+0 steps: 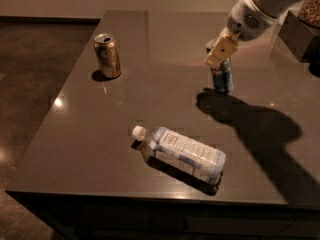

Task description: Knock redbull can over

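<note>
The redbull can (pixel 222 78), slim and blue-and-silver, is tilted, with the dark table (pixel 150 99) below it, right of the middle. My gripper (pixel 220 52), tan at its tip, comes in from the upper right on a white arm (pixel 260 6). It sits right at the can's top and covers the rim from this view. I cannot tell whether it touches the can.
A gold-tan can (pixel 107 55) stands upright at the far left of the table. A clear plastic bottle (pixel 182 153) lies on its side near the front edge. A box-like object (pixel 295 34) sits at the far right. The arm's shadow falls right of the redbull can.
</note>
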Tool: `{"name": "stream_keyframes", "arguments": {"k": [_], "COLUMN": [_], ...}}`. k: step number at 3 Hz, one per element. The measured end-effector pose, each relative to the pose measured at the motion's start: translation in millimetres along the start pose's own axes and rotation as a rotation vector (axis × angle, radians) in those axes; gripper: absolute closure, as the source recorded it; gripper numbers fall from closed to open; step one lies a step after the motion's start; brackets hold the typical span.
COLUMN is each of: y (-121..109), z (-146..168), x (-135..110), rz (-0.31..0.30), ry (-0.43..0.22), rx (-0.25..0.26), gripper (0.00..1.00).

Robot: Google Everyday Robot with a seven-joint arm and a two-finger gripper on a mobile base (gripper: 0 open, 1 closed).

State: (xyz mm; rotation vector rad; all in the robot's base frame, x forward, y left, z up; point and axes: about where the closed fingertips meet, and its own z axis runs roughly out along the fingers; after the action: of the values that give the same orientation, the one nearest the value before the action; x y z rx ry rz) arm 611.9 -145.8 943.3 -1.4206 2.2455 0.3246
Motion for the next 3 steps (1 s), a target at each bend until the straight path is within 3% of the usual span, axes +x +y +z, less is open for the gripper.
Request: {"name": "stream_keyframes", "arguments": {"k": [1, 2, 3], "y": [14, 22, 24], "z": [15, 28, 35], "x": [5, 0, 0], "rz": [-0.053, -0.128, -0.16], "ry": [0.196, 0.334, 0.407], "rx": [-0.073, -0.056, -0.037], "gripper": [1.0, 0.97, 0.76]}}
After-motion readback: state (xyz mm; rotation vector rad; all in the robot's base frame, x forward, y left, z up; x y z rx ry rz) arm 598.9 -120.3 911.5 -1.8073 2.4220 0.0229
